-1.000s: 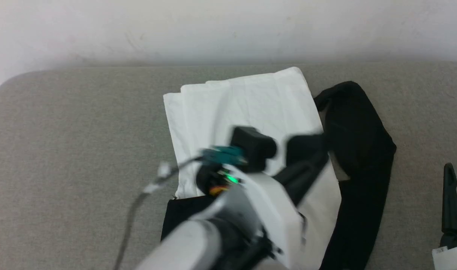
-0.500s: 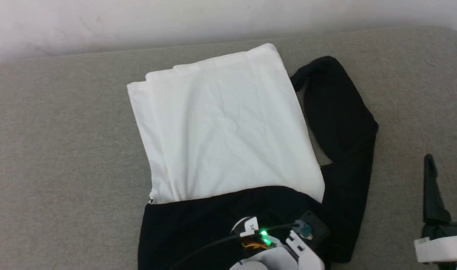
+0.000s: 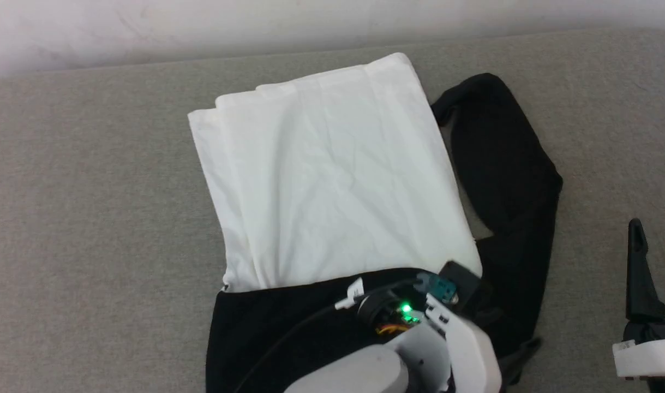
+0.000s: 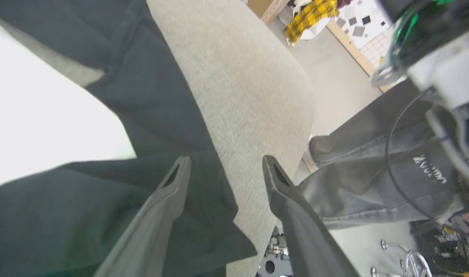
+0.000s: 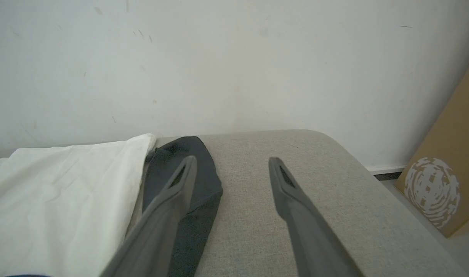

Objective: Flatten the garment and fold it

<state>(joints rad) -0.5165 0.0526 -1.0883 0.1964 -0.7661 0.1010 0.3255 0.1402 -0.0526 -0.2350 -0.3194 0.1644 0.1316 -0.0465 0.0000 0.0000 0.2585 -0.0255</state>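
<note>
A long-sleeved garment (image 3: 332, 174), white in the body and black at the shoulders, lies partly folded on a grey padded surface (image 3: 92, 218). Its white end reaches toward the far edge. One black sleeve (image 3: 507, 164) loops flat alongside it, toward the far right corner.
</note>
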